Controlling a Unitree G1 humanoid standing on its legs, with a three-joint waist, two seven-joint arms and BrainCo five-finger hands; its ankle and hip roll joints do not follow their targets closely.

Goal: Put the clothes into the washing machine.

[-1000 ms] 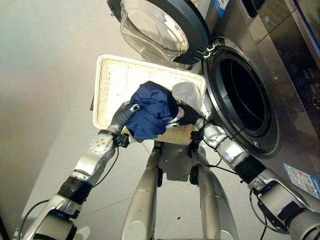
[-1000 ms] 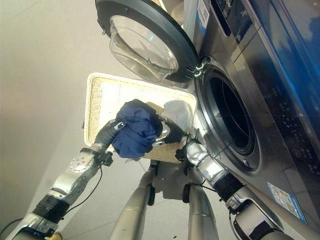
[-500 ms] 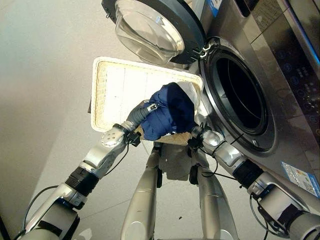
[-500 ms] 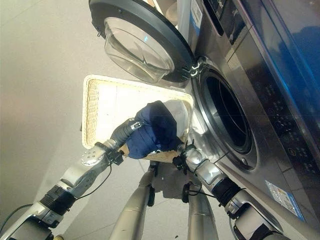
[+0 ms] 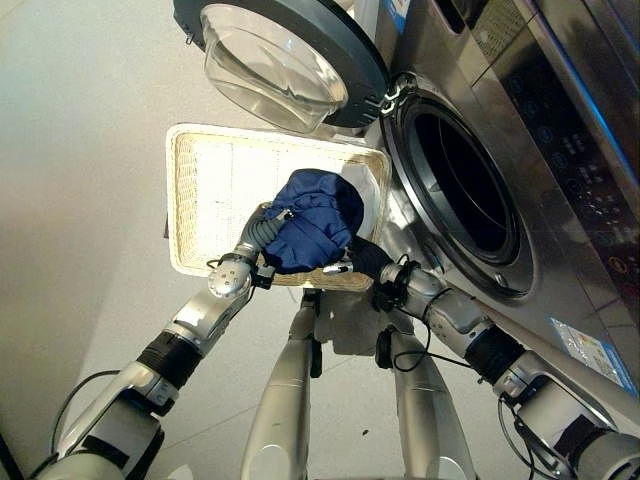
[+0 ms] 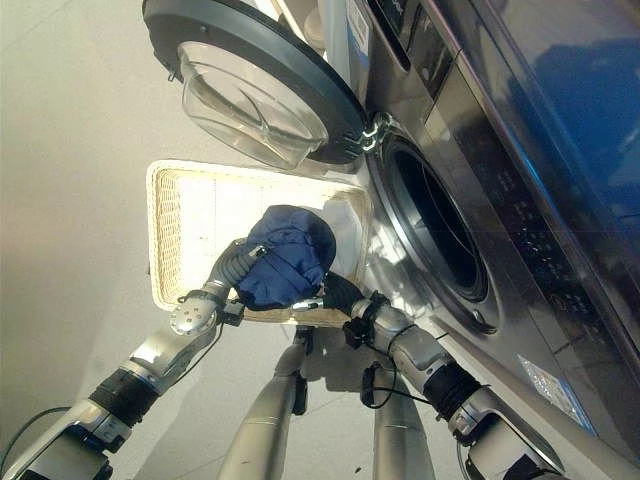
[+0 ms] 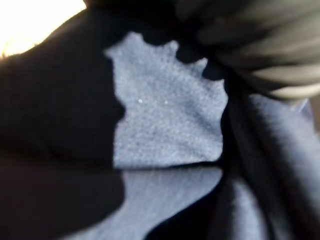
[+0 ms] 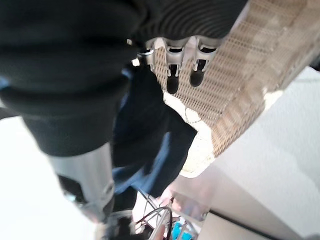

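Note:
A bunched dark blue garment [image 5: 315, 215] hangs over the near right part of the white wicker basket [image 5: 180, 200], held up by my left hand alone. My left hand [image 5: 258, 232] is pushed into its left side, and the cloth [image 7: 165, 130] covers that hand's fingers. My right hand [image 5: 368, 258] reaches under its right edge. There its fingers [image 8: 172, 75] are nearly straight beside the hanging blue cloth [image 8: 145, 130] and the basket wall. A white garment [image 5: 372, 190] lies in the basket's far right corner, partly behind the blue one.
The washing machine's round drum opening [image 5: 465, 190] is to the right of the basket. Its glass door [image 5: 275, 60] is swung open over the basket's far edge. Bare light floor [image 5: 90, 150] lies to the left.
The camera has shifted. The blue garment is still by the basket's near edge, and my right hand is still under its edge.

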